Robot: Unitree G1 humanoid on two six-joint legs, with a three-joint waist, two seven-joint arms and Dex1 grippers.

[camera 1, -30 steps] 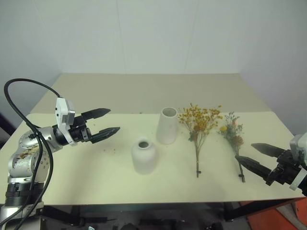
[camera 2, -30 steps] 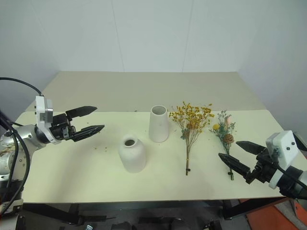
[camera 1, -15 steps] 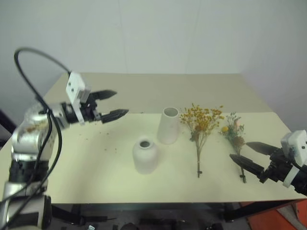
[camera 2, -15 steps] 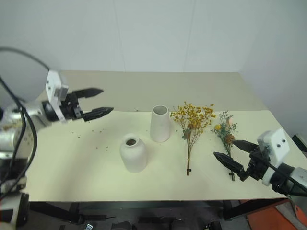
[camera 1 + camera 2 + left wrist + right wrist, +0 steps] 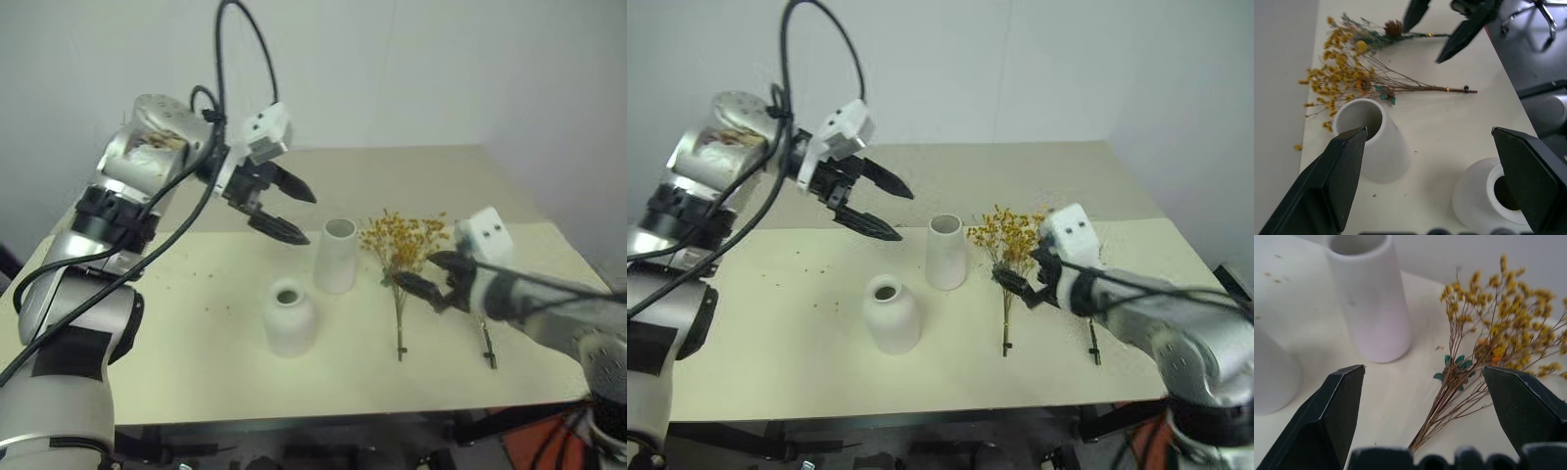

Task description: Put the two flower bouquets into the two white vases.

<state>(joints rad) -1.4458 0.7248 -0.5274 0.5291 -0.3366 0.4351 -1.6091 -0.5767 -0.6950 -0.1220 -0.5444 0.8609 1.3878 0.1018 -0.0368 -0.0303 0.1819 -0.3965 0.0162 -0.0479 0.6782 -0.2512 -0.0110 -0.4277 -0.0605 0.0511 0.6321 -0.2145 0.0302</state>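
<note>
The yellow-orange bouquet (image 5: 404, 257) is lying stem-toward-the-robot just ahead of the right gripper (image 5: 428, 275) (jaws gaping wide, empty), while the left gripper (image 5: 286, 210), also wide and empty, is hovering farther off above the 2 vases.

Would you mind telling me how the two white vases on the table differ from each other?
The taller vase is slim and nearly cylindrical with a wide open mouth; the shorter vase is squat and rounded with a narrow round mouth. The taller vase stands farther back, right beside the yellow bouquet; the shorter vase stands nearer the front, to its left. Both are matte white, upright and empty.
</note>
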